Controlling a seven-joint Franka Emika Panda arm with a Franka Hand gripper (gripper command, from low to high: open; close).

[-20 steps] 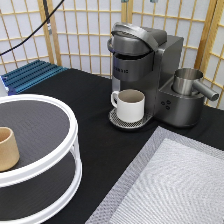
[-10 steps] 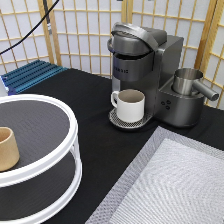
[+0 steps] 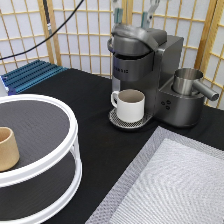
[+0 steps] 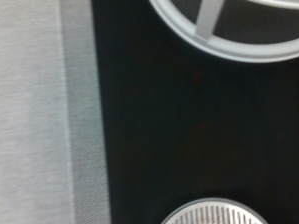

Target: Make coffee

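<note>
Gripper out of exterior view, state untellable. Cream-white handled mug [image 3: 131, 104] upright on grey coffee machine [image 3: 150, 70] drip tray; pod unseen.

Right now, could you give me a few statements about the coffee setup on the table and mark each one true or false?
1. The cream-white mug stands on the drip tray under the coffee machine. True.
2. The tan cup sits on the lower shelf of the white two-tier stand. False: it is on the upper shelf, at the exterior view's left.
3. The gripper is holding the mug. False: no gripper shows in the exterior view.
4. A metal jug sits on the machine's side toward the exterior view's right. True.
5. A coffee pod lies on the grey mat. False: no pod is visible anywhere.
</note>
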